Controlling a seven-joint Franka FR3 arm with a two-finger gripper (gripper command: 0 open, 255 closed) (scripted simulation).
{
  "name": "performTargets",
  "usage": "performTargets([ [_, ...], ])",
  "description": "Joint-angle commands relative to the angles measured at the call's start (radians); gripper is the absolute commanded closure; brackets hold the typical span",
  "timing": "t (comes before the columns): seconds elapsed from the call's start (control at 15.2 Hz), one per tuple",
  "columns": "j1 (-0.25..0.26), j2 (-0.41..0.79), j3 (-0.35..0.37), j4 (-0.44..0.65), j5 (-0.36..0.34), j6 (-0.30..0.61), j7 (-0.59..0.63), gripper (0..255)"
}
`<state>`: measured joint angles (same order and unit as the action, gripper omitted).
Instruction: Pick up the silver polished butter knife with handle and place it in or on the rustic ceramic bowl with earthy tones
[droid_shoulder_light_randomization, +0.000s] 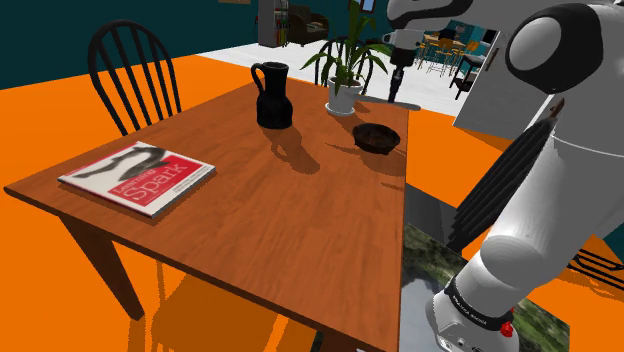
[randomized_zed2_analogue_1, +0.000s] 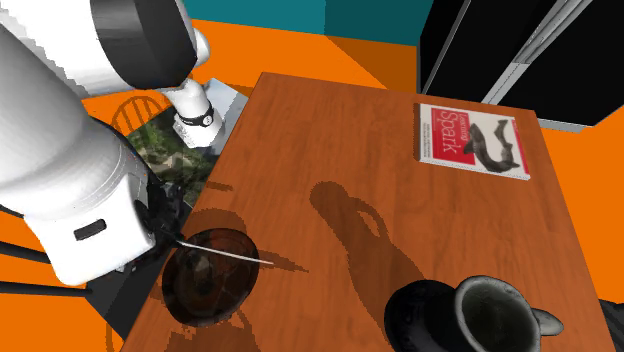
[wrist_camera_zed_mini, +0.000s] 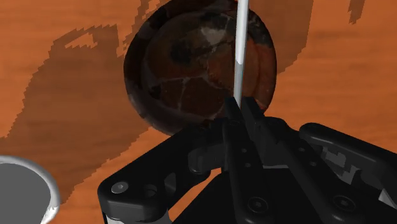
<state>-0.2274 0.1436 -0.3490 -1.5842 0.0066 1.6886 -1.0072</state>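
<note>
- My hand (wrist_camera_zed_mini: 238, 109) squeezes the thin silver knife (wrist_camera_zed_mini: 239, 51) tight between its two fingers.
- The knife pokes out over the dark bowl (wrist_camera_zed_mini: 184, 70), which has red-brown patches.
- The bowl sits on the wooden table (wrist_camera_zed_mini: 337, 76), near its edge.
- A black jug (droid_shoulder_light_randomization: 272, 96) and a white pot (droid_shoulder_light_randomization: 344, 96) holding a green plant (droid_shoulder_light_randomization: 350, 50) stand close by.

Thin silver knife (wrist_camera_zed_mini: 240, 44) aloft over dark mottled bowl (wrist_camera_zed_mini: 184, 70)
</note>
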Motion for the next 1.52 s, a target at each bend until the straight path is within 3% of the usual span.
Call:
performTargets([
  [0.0, -0.035, 0.024, -0.023, 0.035, 0.01, -0.011, -0.06, 255],
  [1.12, -0.032, 0.036, -0.019, -0.179, 0.015, 0.214, -0.057, 255],
  [1.45, -0.032, 0.038, -0.019, -0.186, 0.016, 0.223, -0.057, 255],
])
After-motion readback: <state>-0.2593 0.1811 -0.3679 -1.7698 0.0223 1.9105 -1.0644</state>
